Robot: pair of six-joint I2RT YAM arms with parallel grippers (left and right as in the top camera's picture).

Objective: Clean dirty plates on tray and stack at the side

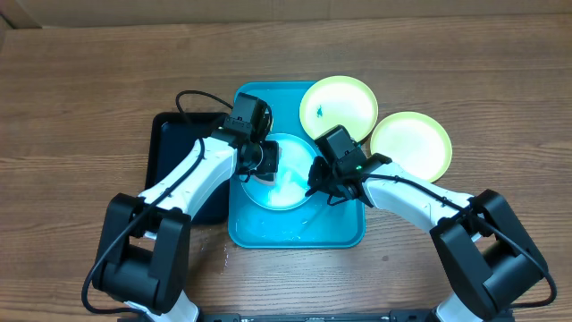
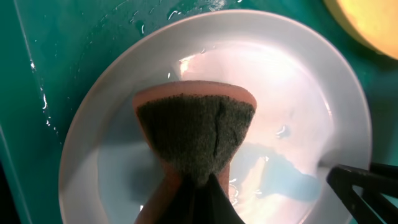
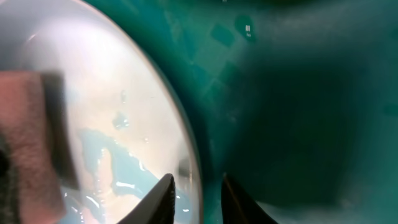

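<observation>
- Left gripper (image 2: 199,193) clamped on sponge (image 2: 196,134), over wet plate (image 2: 298,81)
- Right gripper (image 3: 196,198): jaws slightly apart, astride that plate's rim
- Yellow-green plates (image 1: 338,105): one over tray's far right corner, one right of tray (image 1: 268,234), black tray (image 1: 170,143) left

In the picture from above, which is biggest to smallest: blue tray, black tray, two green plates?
1. blue tray
2. black tray, partly hidden
3. tie: far green plate and right green plate look alike

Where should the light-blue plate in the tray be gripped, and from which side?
Its right rim, from above: the plate lies flat in the tray, so only the thin raised edge can be pinched. The sponge covers the middle; the right tool straddles that edge.
</observation>
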